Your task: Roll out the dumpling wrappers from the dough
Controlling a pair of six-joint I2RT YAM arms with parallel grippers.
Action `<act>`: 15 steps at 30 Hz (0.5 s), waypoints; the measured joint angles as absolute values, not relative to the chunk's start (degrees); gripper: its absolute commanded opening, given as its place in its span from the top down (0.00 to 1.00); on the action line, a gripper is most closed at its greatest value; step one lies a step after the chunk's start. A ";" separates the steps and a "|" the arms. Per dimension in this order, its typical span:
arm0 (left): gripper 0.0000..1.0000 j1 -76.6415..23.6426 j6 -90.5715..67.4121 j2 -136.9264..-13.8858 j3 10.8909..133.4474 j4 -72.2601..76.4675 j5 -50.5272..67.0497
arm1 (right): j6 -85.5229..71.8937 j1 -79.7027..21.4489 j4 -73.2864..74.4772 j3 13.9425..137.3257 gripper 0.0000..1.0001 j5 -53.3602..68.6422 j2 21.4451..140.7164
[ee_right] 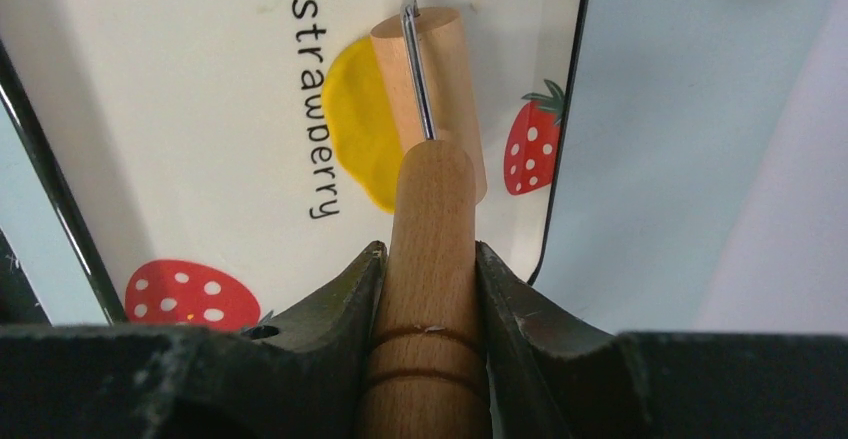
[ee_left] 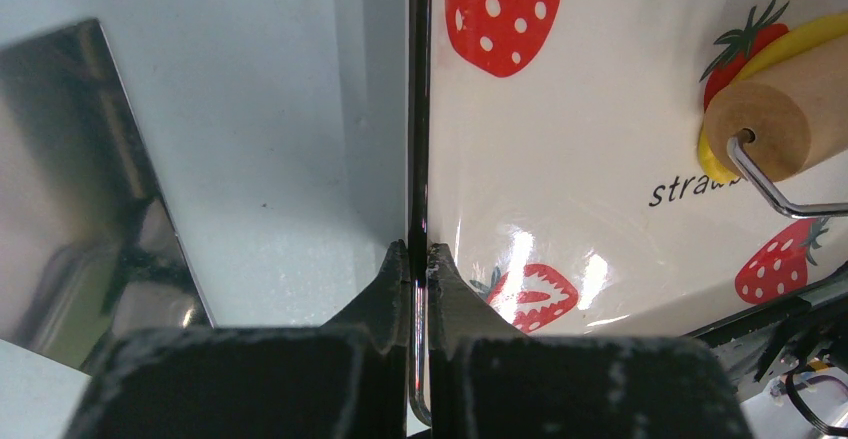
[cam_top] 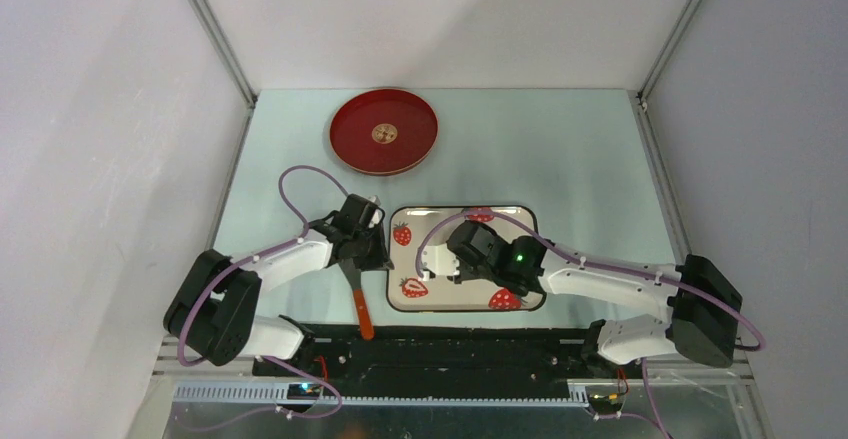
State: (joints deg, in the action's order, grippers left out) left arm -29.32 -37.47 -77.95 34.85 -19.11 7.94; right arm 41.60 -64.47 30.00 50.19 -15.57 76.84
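Top view: overhead from near side, looking down; wrist views: close, low, sharing strawberry tray (ee_left: 580, 109) and rolling pin (ee_right: 425, 219).

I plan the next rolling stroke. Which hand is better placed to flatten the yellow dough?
Right. The right hand grips the wooden roller, which rests on the dough. The left hand is closed on the tray rim, away from the dough.

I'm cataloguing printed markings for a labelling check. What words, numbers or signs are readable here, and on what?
"strawberry": black print on the tray, beside the dough, right wrist view.
"straw": same tray, left wrist view; the rest is hidden behind the rolling pin and its wire.
Emblem at the centre of the red plate: too small to read.
Nothing else is readable.
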 measured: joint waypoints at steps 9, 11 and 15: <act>1.00 -29.32 -37.47 -77.95 34.85 -19.11 7.94 | 42.13 -63.22 28.29 50.41 1.00 -14.24 77.41; 1.00 -29.32 -37.47 -77.95 34.85 -19.11 7.94 | 41.98 -63.48 28.18 50.28 1.00 -14.24 76.88; 1.00 -29.32 -37.47 -77.95 34.85 -19.11 7.94 | 40.93 -64.66 28.67 49.45 1.00 -14.55 74.96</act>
